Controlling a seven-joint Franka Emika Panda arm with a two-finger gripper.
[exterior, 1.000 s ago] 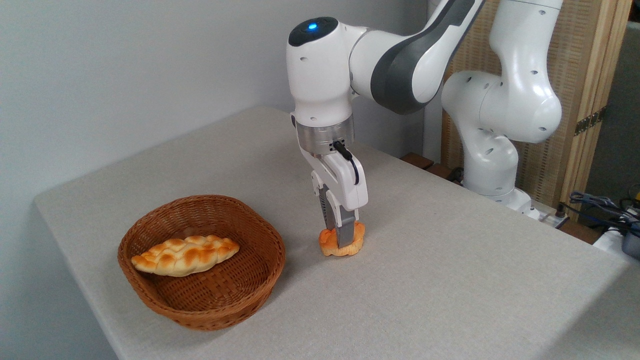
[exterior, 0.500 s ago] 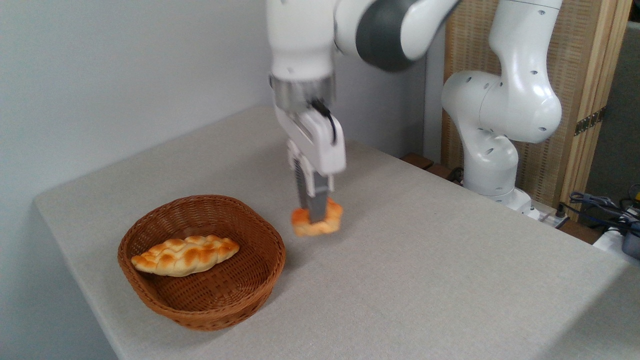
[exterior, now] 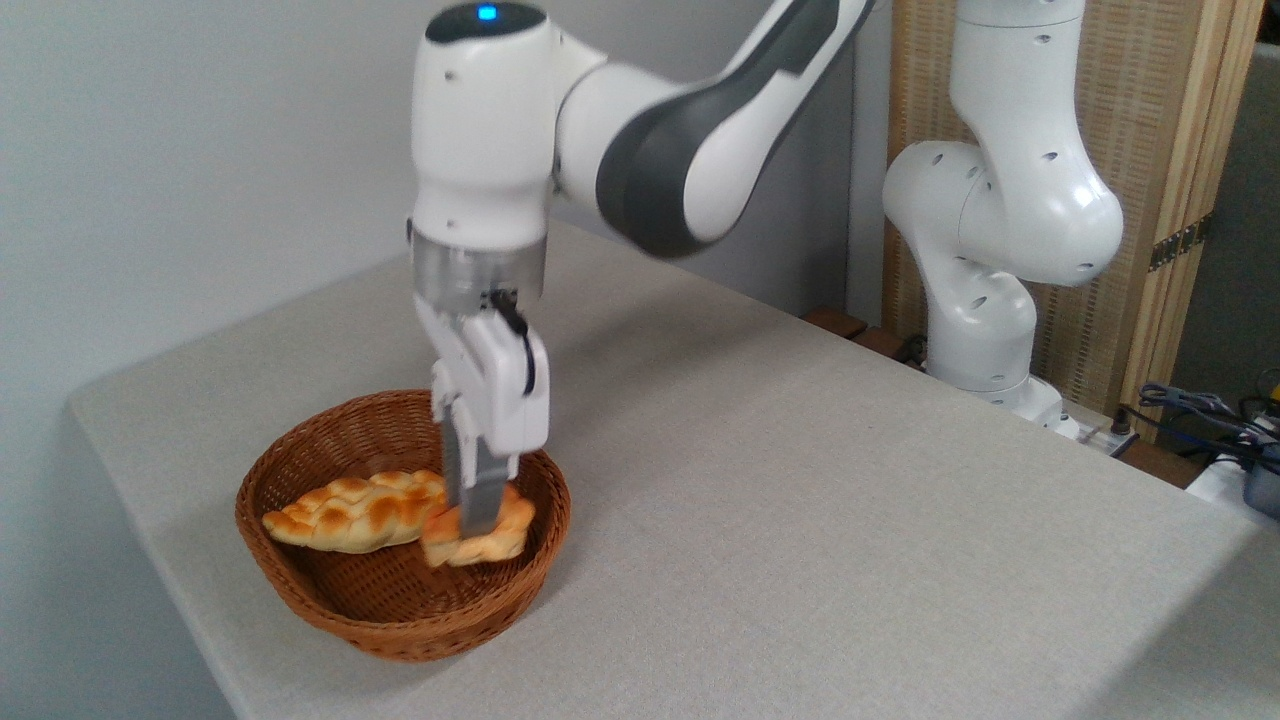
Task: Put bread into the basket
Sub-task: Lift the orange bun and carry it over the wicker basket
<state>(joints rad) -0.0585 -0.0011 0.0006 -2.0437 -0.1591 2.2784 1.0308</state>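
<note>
The bread point(exterior: 497, 541), a small orange-golden knotted bun, hangs over the right half of the basket point(exterior: 300, 595), a round reddish-brown wicker one at the front left of the table. My gripper point(exterior: 476, 527) points straight down and is shut on the bun, its grey fingers point(exterior: 483, 495) covering the bun's middle. The bun sits inside the rim's outline, right beside the end of a braided loaf. Whether it touches the basket floor I cannot tell.
A long pale braided loaf point(exterior: 350, 512) lies in the basket's left half. The grey-clothed table point(exterior: 800, 520) stretches right and back. The arm's white base point(exterior: 985, 300) stands at the back right, with cables point(exterior: 1200, 410) beyond the table's edge.
The gripper carried the bun up off the table and leftward, from the middle of the table to above the basket's right half. The braided loaf and basket stayed put.
</note>
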